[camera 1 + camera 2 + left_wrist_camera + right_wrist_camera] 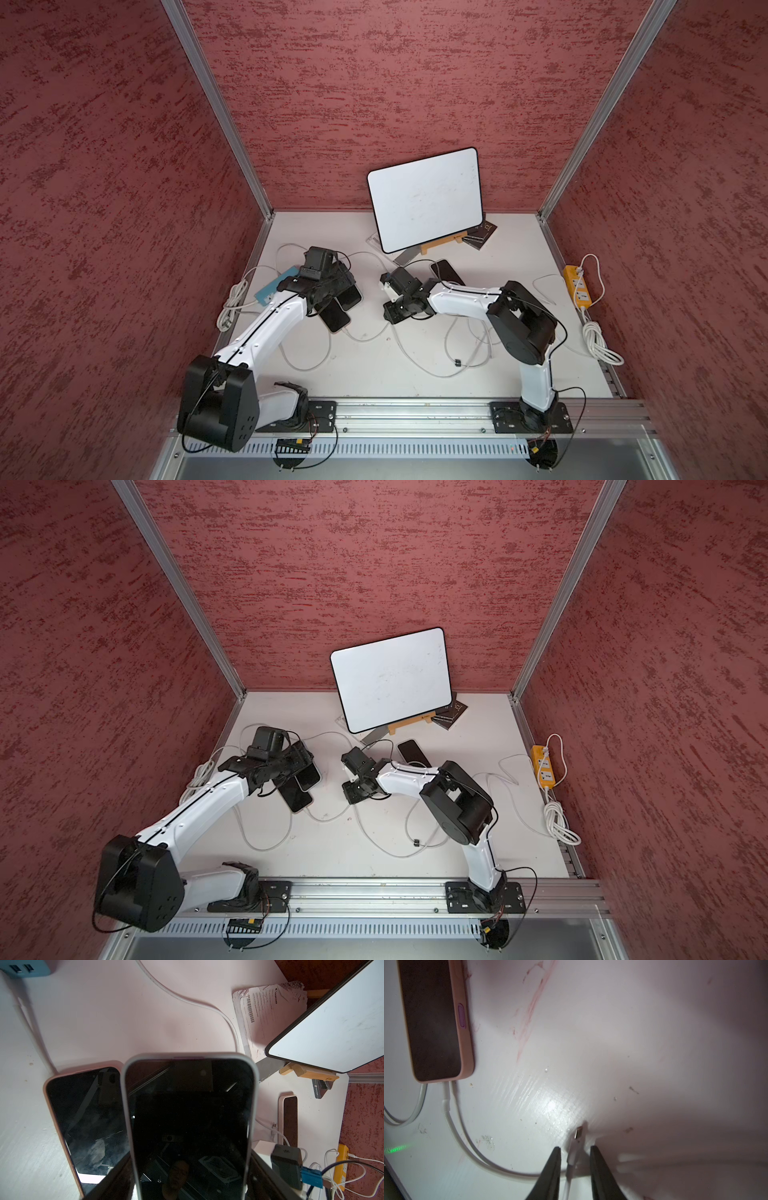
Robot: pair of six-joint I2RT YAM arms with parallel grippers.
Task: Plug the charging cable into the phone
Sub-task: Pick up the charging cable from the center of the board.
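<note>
White tabletop (365,376), red walls (83,166). My left gripper (338,283) clamps the white-cased dark-screened phone (190,1115), presumably steadying it; my right gripper (575,1148) straddles the white charging cable's metal plug (578,1132), jaws apart, not yet pinching.

Phone (190,1118): screen dark, pale grey case. In left wrist view it faces you and overlaps edge of pink-cased phone (83,1118). Charging cable (572,1159): thin, white, not plugged into phone. You see its metal connector (579,1133) bare, tip close over white table (633,1043).
</note>
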